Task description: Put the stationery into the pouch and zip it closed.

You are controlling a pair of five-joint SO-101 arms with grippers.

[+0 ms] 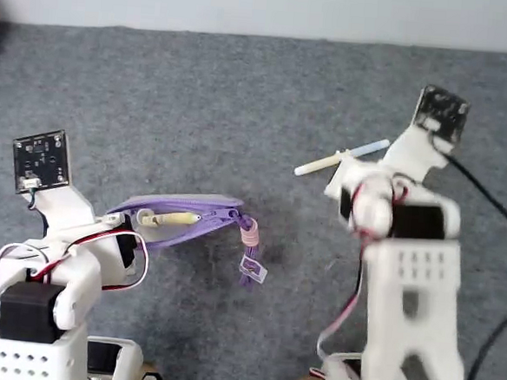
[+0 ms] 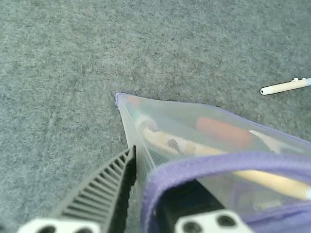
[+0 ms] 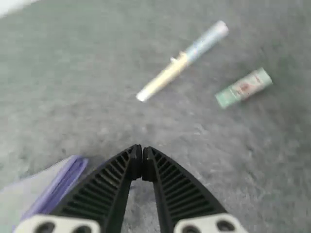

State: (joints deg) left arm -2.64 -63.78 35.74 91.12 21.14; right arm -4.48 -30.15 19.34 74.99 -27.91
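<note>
left gripper (image 2: 135, 158) clamped on pouch (image 2: 204, 131) edge, likely propping mouth open for loading. right gripper (image 3: 142, 154) pinched shut, empty, over worktop (image 3: 68, 77); pen (image 3: 182, 60) and green tube (image 3: 243, 87) lie loose beyond it, outside pouch.

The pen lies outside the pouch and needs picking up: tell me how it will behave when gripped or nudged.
The pen looks a slim round barrel, so a nudge would probably roll it, though the fuzzy mat may slow it. Straight and thin, it seems stiff and light.
</note>
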